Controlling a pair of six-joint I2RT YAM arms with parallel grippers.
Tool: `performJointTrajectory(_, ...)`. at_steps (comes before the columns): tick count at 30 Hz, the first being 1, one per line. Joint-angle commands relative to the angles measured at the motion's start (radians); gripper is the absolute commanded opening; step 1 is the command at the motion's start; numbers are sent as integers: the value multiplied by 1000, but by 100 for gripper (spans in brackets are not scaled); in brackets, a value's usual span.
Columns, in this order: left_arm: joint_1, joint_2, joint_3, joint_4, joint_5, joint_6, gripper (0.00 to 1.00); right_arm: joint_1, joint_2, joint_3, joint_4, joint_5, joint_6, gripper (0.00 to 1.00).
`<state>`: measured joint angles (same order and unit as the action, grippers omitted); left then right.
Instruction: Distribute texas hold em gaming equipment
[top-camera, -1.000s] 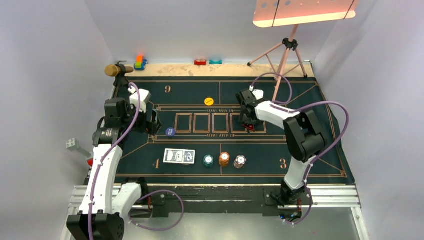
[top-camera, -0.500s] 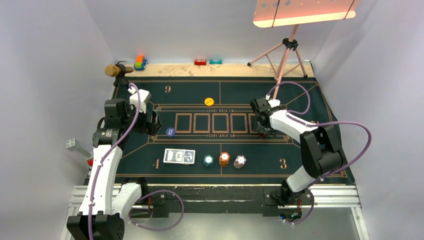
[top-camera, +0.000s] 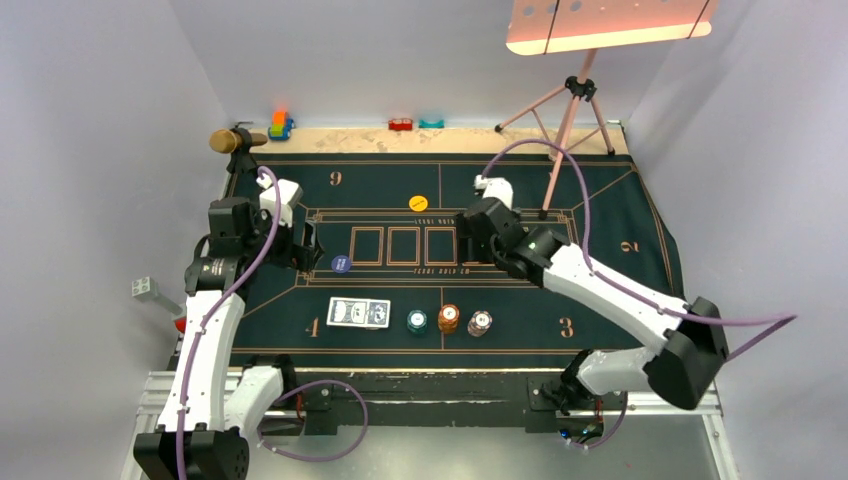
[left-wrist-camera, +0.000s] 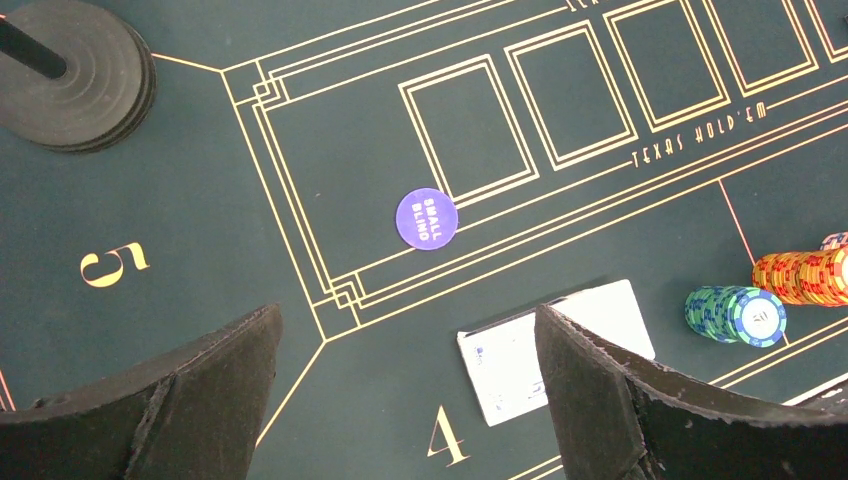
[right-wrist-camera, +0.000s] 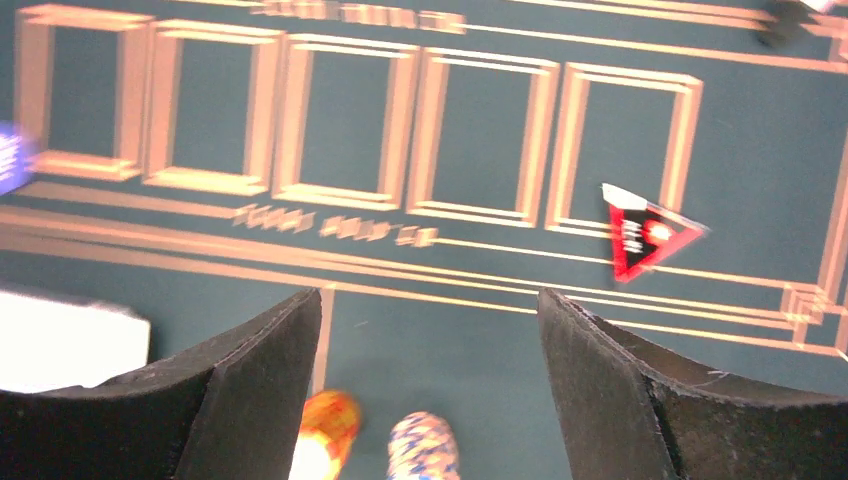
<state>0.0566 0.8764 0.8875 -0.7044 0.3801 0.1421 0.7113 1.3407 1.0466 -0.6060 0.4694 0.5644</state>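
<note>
We see left gripper near navy disc, right gripper above card boxes, both spread, empty. Triangle lies on end box corner. We fear off-centre descent toppling chips.

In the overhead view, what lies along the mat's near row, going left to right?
deck of cards → teal chip stack → orange chip stack → white-grey striped chip stack

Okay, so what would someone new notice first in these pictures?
The dark green gold-lined mat dominates, with the right arm stretched diagonally across it. Near its front edge sit a card deck and three chip stacks; a red triangle lies at the rightmost card box.
</note>
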Motion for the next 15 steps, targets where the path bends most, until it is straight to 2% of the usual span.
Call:
performJointTrajectory(1, 7, -16, 11, 13, 10, 12, 100, 166, -85, 36, 90, -101, -116, 83)
performJointTrajectory(7, 7, -13, 8, 18, 4, 12, 100, 339, 22, 64, 144, -255, -206, 92)
performJointTrajectory(10, 6, -14, 6, 19, -5, 12, 100, 385, 91, 81, 159, -293, -250, 97)
performJointTrajectory(15, 8, -15, 3, 22, -10, 12, 100, 415, 170, 79, 209, -361, -268, 98)
